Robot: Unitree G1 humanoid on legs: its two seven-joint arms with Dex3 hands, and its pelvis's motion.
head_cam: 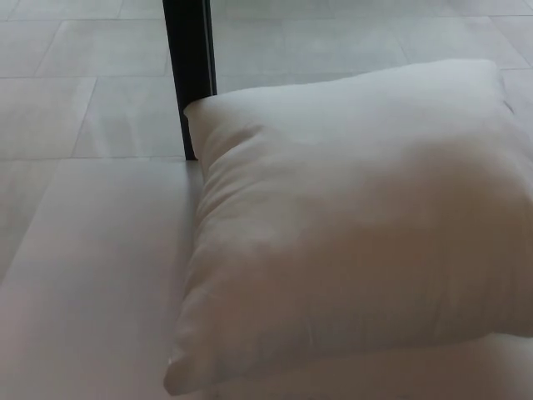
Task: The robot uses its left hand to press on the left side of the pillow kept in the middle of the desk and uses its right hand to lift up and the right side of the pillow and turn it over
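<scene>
On the pale desk (92,275), neither the robot's left hand nor its right hand shows anywhere in the head view, so how their fingers stand cannot be told. The white pillow (358,225) lies flat on the desk, filling the middle and the 3 o'clock side of the picture, its right edge cut off by the frame. Its corners reach toward 11 o'clock and 7 o'clock. A black post (189,67) stands behind the pillow's 11 o'clock corner, before the grey tiled floor (75,58).
</scene>
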